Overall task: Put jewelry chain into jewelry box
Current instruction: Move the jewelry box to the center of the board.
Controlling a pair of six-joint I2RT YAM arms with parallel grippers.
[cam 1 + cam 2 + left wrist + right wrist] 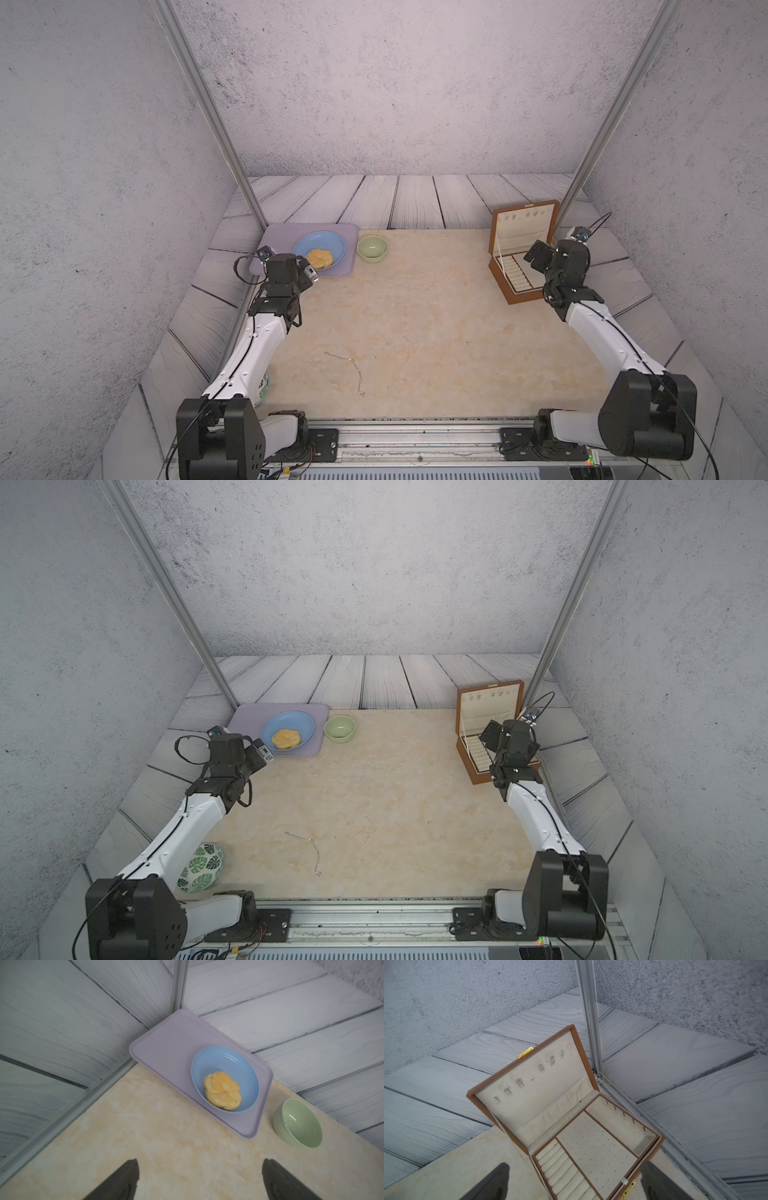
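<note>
**Both arms reaching forward, tools open**

The white-and-black left arm (257, 345) and right arm (598, 332) extend forward, elbows bent. The dark-fingered left tool (200, 1167) and right tool (576, 1167) hang with jaws spread wide, holding nothing.

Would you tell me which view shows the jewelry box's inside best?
The right wrist view: the jewelry box lies open close by, compartments plain. Both top views show it small, partly behind the right arm; the left wrist view misses it.
</note>
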